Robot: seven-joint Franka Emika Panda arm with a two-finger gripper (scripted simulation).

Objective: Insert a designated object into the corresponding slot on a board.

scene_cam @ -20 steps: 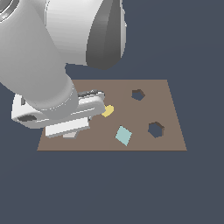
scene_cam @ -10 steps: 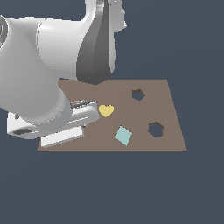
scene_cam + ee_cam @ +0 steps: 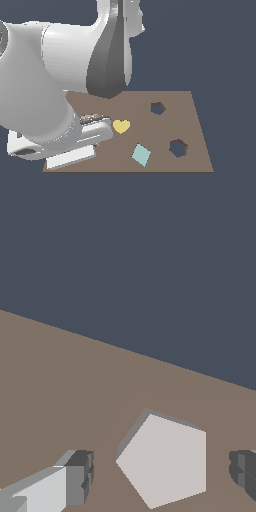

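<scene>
In the wrist view the light-grey pentagon block [image 3: 167,461] lies flat on the brown board [image 3: 75,381]. My gripper [image 3: 161,474] is open. One fingertip [image 3: 79,482] is on one side of the block and the other on the opposite side, both apart from it. In the exterior view my arm [image 3: 50,100] covers the block and my fingers at the board's [image 3: 195,160] left end. The small five-sided slot [image 3: 157,107] is near the board's far edge, right of centre.
A yellow heart [image 3: 121,126] lies just right of my hand in the exterior view. A teal diamond [image 3: 141,154] lies near the board's front edge. The larger hexagonal hole [image 3: 178,147] is at the right. No tan M letter is in view.
My hand has moved toward the exterior view's lower left, uncovering the whole yellow heart. The pieces on the board have not moved.
</scene>
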